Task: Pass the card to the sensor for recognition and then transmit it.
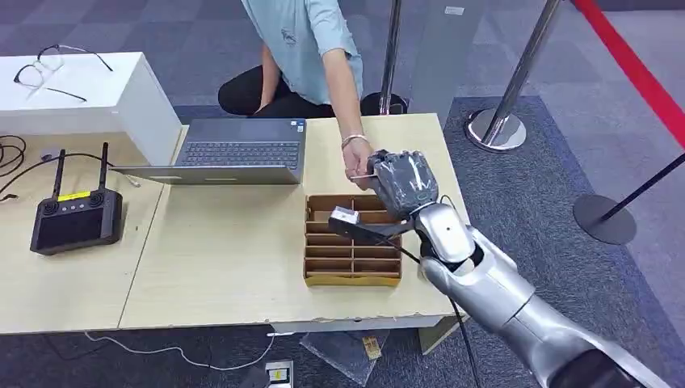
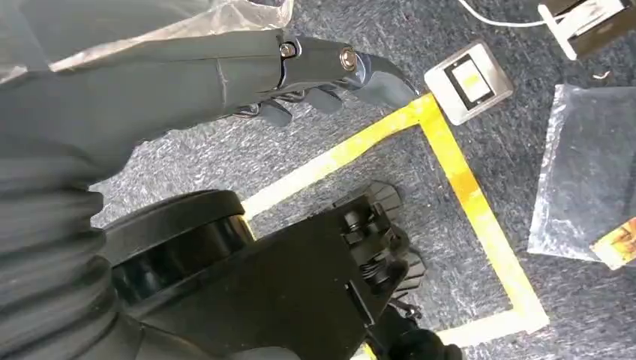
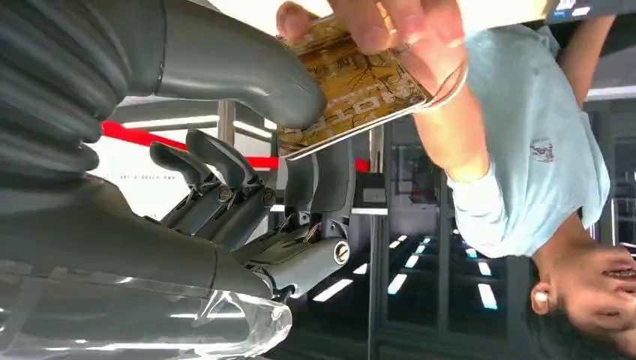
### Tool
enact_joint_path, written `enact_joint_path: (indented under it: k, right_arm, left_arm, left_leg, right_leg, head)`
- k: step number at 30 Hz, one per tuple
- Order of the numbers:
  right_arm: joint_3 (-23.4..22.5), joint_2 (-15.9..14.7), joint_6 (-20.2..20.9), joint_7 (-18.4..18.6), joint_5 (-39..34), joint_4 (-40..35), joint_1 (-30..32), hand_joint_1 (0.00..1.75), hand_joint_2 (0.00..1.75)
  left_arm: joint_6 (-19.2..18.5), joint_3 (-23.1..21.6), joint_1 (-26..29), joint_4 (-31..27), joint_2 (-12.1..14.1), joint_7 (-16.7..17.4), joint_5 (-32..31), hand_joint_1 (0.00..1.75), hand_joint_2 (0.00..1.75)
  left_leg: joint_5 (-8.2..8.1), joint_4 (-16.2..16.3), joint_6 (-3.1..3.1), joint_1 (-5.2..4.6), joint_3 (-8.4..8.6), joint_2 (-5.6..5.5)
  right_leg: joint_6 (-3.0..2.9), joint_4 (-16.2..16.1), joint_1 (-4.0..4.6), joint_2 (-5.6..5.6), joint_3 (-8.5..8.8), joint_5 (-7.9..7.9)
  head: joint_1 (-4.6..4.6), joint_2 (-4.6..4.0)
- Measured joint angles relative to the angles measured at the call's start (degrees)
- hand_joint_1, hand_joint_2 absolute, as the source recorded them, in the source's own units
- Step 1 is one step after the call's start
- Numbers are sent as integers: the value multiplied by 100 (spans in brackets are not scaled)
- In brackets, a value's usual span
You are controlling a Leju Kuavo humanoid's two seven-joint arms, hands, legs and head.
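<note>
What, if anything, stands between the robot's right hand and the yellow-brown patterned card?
Nothing visible does. In the right wrist view the yellow-brown patterned card lies against the right hand's grey thumb, while the person's hand grips its far end. The head view shows both hands meeting above the brown cardboard divider tray.

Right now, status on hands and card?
Right hand pinching card; person's hand gripping it too. Left hand hanging over floor, holding nothing. Nothing in the way.
</note>
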Motion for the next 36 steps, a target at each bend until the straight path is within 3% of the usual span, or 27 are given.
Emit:
enact_joint_path:
  k: [2,3,4,5,6,7,9,10,12,19,36]
  right_arm:
    - [18,0,20,24,17,37,9,175,175]
    - [22,0,28,29,20,57,14,166,175]
    - [24,0,33,29,28,74,21,147,175]
    - [26,0,33,31,33,81,27,89,175]
    - [29,0,35,33,33,81,33,73,175]
    - [31,0,35,35,35,83,38,40,175]
    - [37,2,41,35,35,105,48,40,175]
    - [42,2,42,35,35,114,53,31,175]
    - [50,2,42,35,35,120,60,37,175]
    - [66,2,42,55,44,138,85,5,175]
    - [4,-22,15,177,59,120,130,0,175]
  left_arm:
    - [9,0,9,0,0,0,2,0,175]
    - [13,0,10,0,0,0,2,0,175]
    - [15,0,11,0,0,0,2,0,175]
    - [15,0,11,0,0,0,2,0,175]
    - [22,0,11,0,0,0,2,0,175]
    - [24,2,11,0,0,0,2,0,175]
    - [24,2,11,0,0,0,2,0,175]
    - [24,2,11,0,0,-2,2,0,175]
    - [26,2,12,0,0,0,2,0,175]
    - [18,2,16,0,0,0,-7,0,175]
    - [-17,0,25,0,2,74,-46,0,175]
  left_leg:
    - [0,0,0,0,-1,0]
    - [0,0,0,0,-1,0]
    - [0,0,0,0,-1,0]
    - [0,0,0,0,-1,0]
    - [0,0,0,0,-1,0]
    - [0,0,0,0,-1,0]
    - [0,0,0,0,-1,0]
    - [0,0,0,0,-1,0]
    - [0,0,0,0,-1,1]
    - [0,0,0,0,-1,1]
    - [0,0,0,0,-1,1]
  right_leg:
    - [0,0,0,0,0,0]
    - [0,0,0,0,0,0]
    - [0,0,0,0,0,0]
    - [0,0,0,0,-1,0]
    - [0,0,0,0,-1,0]
    - [0,0,0,0,-1,0]
    - [0,0,0,0,-2,0]
    - [0,0,0,0,-2,0]
    - [0,0,0,0,-2,0]
    - [0,0,0,0,-1,0]
    - [0,0,0,0,-2,0]
  head:
    - [0,0]
    - [0,0]
    - [0,0]
    - [0,0]
    - [0,0]
    - [0,0]
    - [0,0]
    - [0,0]
    - [0,0]
    - [0,0]
    - [0,0]
